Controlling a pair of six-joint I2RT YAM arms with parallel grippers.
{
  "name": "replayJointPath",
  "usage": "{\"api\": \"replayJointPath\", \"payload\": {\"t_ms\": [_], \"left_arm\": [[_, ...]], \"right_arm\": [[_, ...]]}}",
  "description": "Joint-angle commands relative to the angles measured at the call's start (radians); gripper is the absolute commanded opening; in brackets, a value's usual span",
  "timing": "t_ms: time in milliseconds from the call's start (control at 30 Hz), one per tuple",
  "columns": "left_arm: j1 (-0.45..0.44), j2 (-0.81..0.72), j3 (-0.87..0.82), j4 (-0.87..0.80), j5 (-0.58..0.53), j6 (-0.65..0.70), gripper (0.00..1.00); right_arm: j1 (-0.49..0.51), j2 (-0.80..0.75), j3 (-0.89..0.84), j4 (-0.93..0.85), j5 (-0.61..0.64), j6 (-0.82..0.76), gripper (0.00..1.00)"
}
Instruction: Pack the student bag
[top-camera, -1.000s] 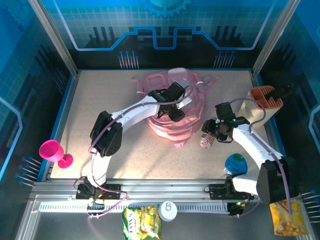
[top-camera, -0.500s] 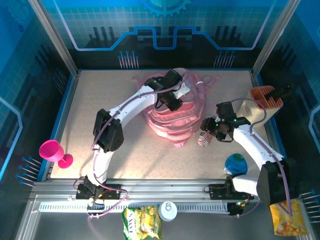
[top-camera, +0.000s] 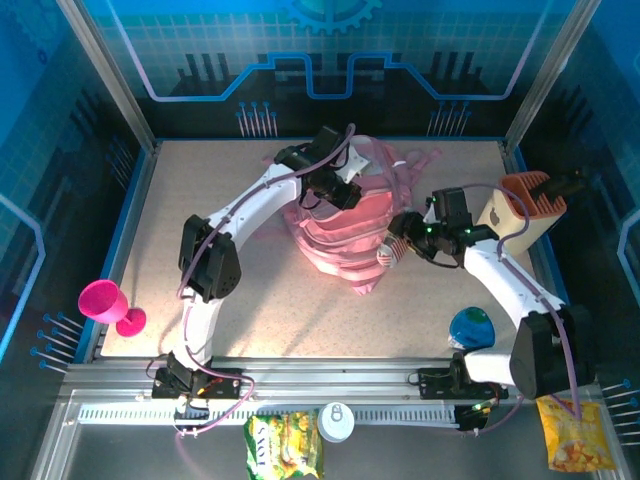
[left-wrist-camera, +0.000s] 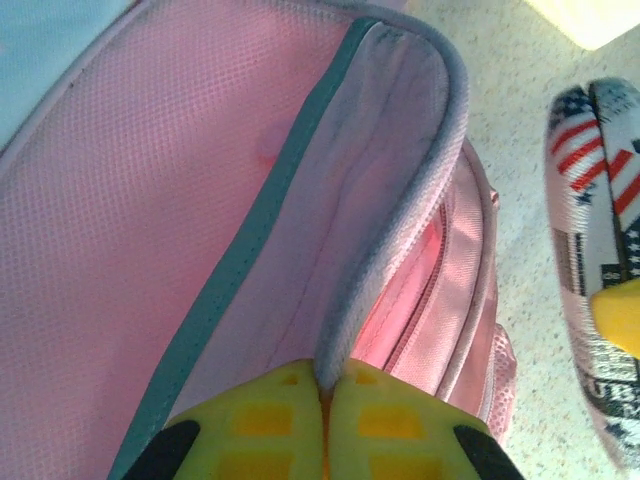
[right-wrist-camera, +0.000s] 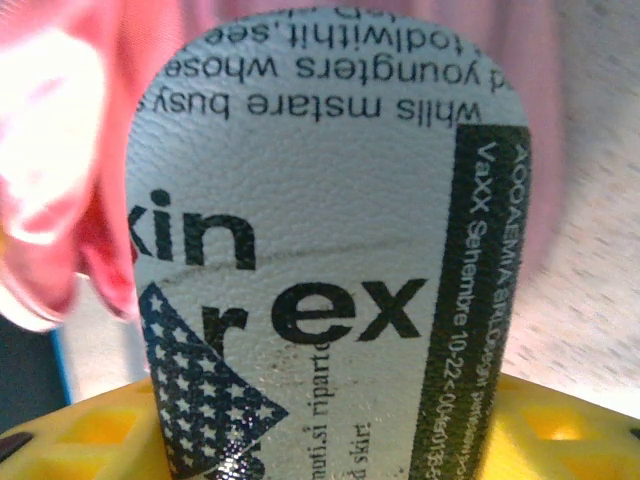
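Upper centre of the overhead view, on the speckled beige tabletop (top-camera: 190, 200): the student bag (top-camera: 345, 240), a large soft pink fabric backpack with paler front pockets, lay slumped with its mouth toward the top of the frame. The left gripper (top-camera: 335, 190) sat at the bag's upper edge. In the left wrist view its yellow pads (left-wrist-camera: 270, 425) were pressed together on the grey-bound rim of the opening, pinching the fabric. The right gripper (top-camera: 415, 238), just right of the bag, was clamped on a white leatherette case (top-camera: 390, 252) printed with black lettering and a stars-and-stripes pattern. The case was beside the bag and not yet inside it.

Smaller items lay well apart: a beige-and-orange pen holder (top-camera: 525, 205) at the right edge, a blue rounded object (top-camera: 470, 326) at lower right and a magenta goblet (top-camera: 108, 305) at the left edge.

Likely risks: the thin rim could slip from the pinch under a sharp pull, letting the mouth collapse. The case could snag on the rim or zip and twist in the fingers if the opening was too narrow.

Unresolved: the bag's interior and the width of its mouth were hidden beneath the left arm. The case covered most of the right fingers. Whether the case touched the bag could not be told.
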Motion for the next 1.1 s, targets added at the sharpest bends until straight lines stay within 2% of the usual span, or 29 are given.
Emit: {"api": "replayJointPath", "payload": {"t_ms": [0, 367, 467, 567, 667, 733, 933, 1067], "left_arm": [[-0.020, -0.114, -0.018, 0.125, 0.065, -0.064, 0.04], [-0.026, -0.124, -0.033, 0.196, 0.040, -0.124, 0.04], [-0.027, -0.119, -0.036, 0.195, 0.031, -0.130, 0.04], [-0.024, -0.117, -0.042, 0.196, 0.025, -0.131, 0.04], [-0.023, -0.119, -0.047, 0.192, 0.019, -0.129, 0.05], [-0.023, -0.122, -0.052, 0.194, 0.019, -0.128, 0.05], [-0.019, -0.128, -0.069, 0.201, 0.023, -0.128, 0.06], [-0.020, -0.129, -0.076, 0.204, 0.028, -0.131, 0.06]], "right_arm": [[0.016, 0.036, 0.079, 0.146, -0.065, 0.097, 0.60], [0.032, 0.203, 0.191, 0.194, -0.047, 0.288, 0.59], [0.035, 0.238, 0.198, 0.213, -0.051, 0.308, 0.64], [0.038, 0.249, 0.186, 0.264, -0.053, 0.322, 0.74], [0.043, 0.238, 0.173, 0.288, -0.044, 0.321, 0.80], [0.043, 0.230, 0.168, 0.284, -0.045, 0.312, 0.78], [0.045, 0.200, 0.133, 0.276, -0.068, 0.267, 0.63], [0.050, 0.159, 0.113, 0.200, 0.006, 0.210, 0.59]]}}
